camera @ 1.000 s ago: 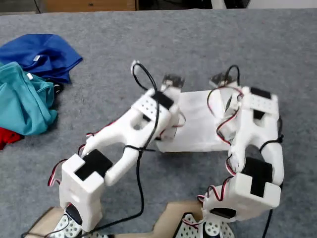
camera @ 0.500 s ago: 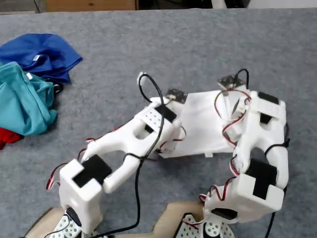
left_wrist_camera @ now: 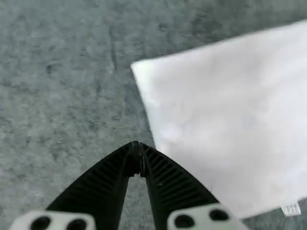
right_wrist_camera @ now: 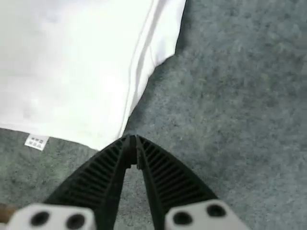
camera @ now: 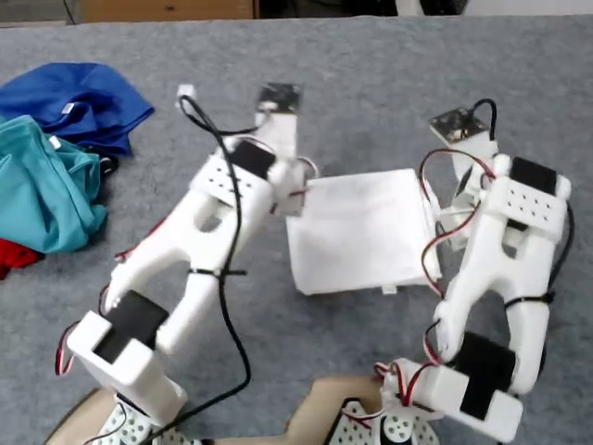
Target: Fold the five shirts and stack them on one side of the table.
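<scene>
A folded white shirt (camera: 361,232) lies flat on the grey table, with a small tag (camera: 389,290) at its near edge. My left gripper (camera: 295,199) sits just off the shirt's left edge. In the left wrist view the left gripper (left_wrist_camera: 135,149) is shut on nothing, over bare table beside the shirt (left_wrist_camera: 225,115). My right gripper (camera: 456,211) is at the shirt's right edge. In the right wrist view the right gripper (right_wrist_camera: 130,142) is shut and empty, just off the shirt's (right_wrist_camera: 72,62) hem near the tag (right_wrist_camera: 36,141).
At the far left lie a crumpled blue shirt (camera: 79,102), a teal shirt (camera: 46,185) and a bit of a red one (camera: 11,257) at the edge. A wooden strip (camera: 167,9) runs beyond the table's far edge.
Both arms have pulled away from the white shirt: the left one swung left and farther back, the right one moved right. The folded shirt now lies uncovered.
</scene>
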Controlling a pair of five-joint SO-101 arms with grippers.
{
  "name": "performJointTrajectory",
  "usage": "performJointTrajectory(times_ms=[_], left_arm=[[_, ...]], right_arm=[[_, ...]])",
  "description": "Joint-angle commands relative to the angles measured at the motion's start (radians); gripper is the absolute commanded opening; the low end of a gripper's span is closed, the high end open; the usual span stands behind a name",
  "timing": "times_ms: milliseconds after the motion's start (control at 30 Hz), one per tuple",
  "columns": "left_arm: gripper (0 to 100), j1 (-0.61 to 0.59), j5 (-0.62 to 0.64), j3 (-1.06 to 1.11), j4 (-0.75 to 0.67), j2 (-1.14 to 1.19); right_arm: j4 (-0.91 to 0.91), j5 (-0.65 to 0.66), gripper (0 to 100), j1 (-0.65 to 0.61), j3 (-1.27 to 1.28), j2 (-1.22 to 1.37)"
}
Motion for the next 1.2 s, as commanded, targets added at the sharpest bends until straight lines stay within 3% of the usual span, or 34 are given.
performJointTrajectory(times_ms=[0,233,400,500,600,733,933,1033,1167], left_arm=[[2,-0.054,-0.008,-0.057,0.021,-0.005],[13,-0.149,-0.009,-0.115,0.236,-0.007],[10,-0.239,-0.029,-0.144,0.325,-0.007],[7,-0.293,-0.133,-0.137,0.365,-0.022],[6,-0.371,-0.213,-0.086,0.379,-0.099],[6,-0.48,-0.307,0.054,0.361,-0.265],[6,-0.615,-0.405,0.431,0.253,-0.559],[9,-0.684,-0.417,0.626,0.186,-0.684],[13,-0.77,-0.416,0.841,0.118,-0.812]], right_arm=[[0.014,0.012,0.5,0.081,0.03,-0.101],[0.11,0.012,0.5,0.226,0.145,-0.332],[0.14,0.009,0.5,0.237,0.265,-0.483],[0.149,-0.003,1.5,0.232,0.318,-0.559],[0.149,-0.141,10.3,0.229,0.377,-0.607],[0.141,-0.365,22.3,0.119,0.437,-0.61],[0.086,-0.706,22.4,-0.137,0.43,-0.538],[0.008,-0.859,22.4,-0.18,0.429,-0.464],[-0.064,-0.95,22.4,-0.199,0.429,-0.344]])
